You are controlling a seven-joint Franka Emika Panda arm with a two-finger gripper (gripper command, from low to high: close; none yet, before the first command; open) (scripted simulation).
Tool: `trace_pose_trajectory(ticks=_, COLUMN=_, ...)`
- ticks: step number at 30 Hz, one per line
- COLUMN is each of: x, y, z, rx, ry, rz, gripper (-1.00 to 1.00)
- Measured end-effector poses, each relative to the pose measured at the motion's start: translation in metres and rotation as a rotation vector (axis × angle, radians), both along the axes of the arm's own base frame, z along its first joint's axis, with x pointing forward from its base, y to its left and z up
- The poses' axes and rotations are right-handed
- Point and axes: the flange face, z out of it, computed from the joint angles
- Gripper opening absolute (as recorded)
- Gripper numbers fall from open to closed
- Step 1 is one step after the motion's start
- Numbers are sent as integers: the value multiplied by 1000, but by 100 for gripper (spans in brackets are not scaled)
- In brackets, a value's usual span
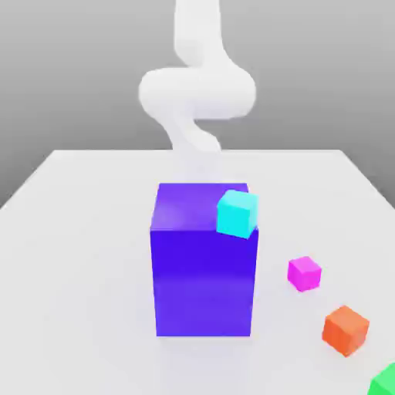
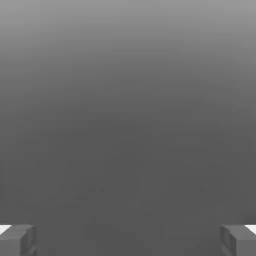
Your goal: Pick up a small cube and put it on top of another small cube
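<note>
On the pale flat table (image 1: 77,293), the small magenta plastic-looking cube (image 1: 304,274) is seen well aside from the tool (image 2: 128,241) — jaws spread, nothing clamped.

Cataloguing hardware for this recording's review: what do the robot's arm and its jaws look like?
The smooth white robot arm is built of rounded, tube-like segments, with no cables or markings visible on it. In the hand view, the jaws are two separate, blocky dark-grey pieces with angular edges, each with a small white patch beside it.
</note>
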Motion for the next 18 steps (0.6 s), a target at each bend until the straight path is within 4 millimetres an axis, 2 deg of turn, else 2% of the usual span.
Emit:
trace_pose_trajectory(ticks=4, x=28, y=48, z=-84, rx=-128, ry=105, rz=254, gripper=0)
trace_pose_trajectory(ticks=9, x=30, y=107, z=-187, rx=-275, ry=215, rz=575, gripper=0)
trace_pose_trajectory(ticks=13, x=9, y=147, z=-267, rx=-386, ry=291, rz=842, gripper=0)
trace_pose_trajectory(ticks=18, x=-40, y=183, z=-360, rx=-515, ry=375, rz=1185, gripper=0)
